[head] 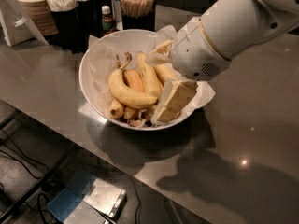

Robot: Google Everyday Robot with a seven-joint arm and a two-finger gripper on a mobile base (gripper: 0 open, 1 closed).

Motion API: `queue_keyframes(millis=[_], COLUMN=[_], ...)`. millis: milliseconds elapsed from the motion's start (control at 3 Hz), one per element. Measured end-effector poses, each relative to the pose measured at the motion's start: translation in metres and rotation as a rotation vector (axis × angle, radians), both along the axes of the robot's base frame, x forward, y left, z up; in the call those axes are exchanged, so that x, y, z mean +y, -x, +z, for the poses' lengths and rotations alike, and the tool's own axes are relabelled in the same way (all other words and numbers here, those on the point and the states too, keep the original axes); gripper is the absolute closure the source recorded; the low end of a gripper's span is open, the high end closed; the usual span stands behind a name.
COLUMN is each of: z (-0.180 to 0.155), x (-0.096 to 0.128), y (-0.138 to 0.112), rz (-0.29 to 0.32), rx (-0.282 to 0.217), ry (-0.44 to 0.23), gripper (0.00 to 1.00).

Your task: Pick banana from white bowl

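The white bowl (88, 64) stands on the grey counter, lined with crinkled white paper, and holds several yellow bananas (126, 92). One large banana lies across the front of the pile, and others lean behind it. My gripper (161, 83) reaches into the bowl from the right, at the right side of the pile. Its jaws stand open. One cream finger (173, 101) points down along the bowl's right wall, and the other sits up near the far rim. A banana (163, 71) lies between them. Nothing is lifted.
Dark cups of wooden sticks (137, 3) and napkins (70, 6), a small bottle (107, 17) and stacked paper bowls (35, 6) stand behind the bowl. The counter's front edge (70, 139) runs diagonally. Cables and a box lie on the floor below.
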State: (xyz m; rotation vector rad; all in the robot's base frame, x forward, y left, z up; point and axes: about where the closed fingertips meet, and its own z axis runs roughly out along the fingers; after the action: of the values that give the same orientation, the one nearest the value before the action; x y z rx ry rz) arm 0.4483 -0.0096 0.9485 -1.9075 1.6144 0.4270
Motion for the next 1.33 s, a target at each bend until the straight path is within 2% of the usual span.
queue_keyframes(millis=[1333], z=[-0.026], x=[-0.004], y=[-0.01], rz=[-0.016], rx=[0.061], ry=[-0.047], gripper=[0.19])
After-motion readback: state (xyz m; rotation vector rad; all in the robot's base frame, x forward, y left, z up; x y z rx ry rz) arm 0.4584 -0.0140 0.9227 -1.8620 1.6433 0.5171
